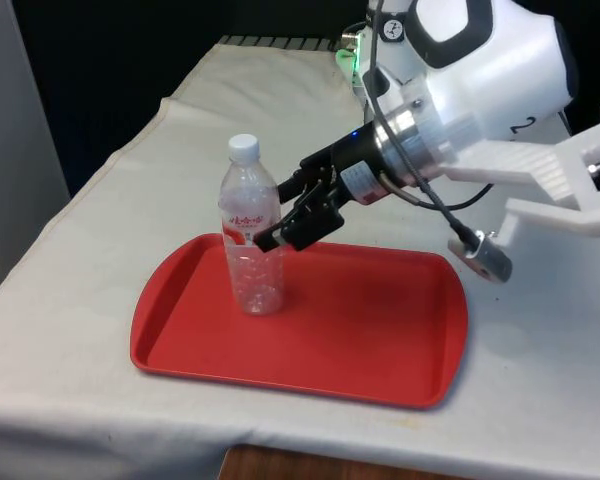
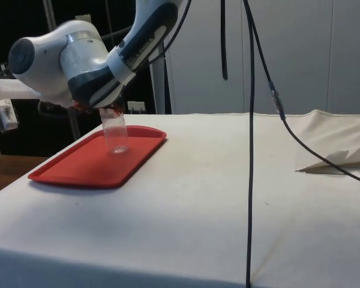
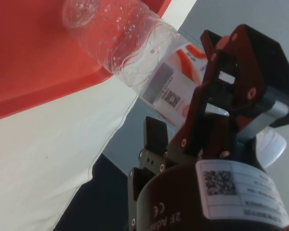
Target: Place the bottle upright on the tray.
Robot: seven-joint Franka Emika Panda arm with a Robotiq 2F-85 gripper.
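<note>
Broadly, a table under a white cloth carries a red tray, shallow-rimmed, lying near the table's front edge. On the tray, toward the front view's left, a clear plastic bottle stands upright with its base on the tray floor; it has a white cap and a red-and-white label around its upper body. The bottle appears empty, so it is judged light, thin-walled and easily dented, with a smooth surface liable to slip and a tall, narrow form prone to tipping at a slight sideways nudge. The ribbed body just below the label, or the label band itself, is probably the firmest place to hold; the neck under the cap would be stiffer but narrower. The black gripper approaches at a downward slant from the front view's right, at label height. Its fingers are parted, one close against the bottle's side and not clamped on it.
</note>
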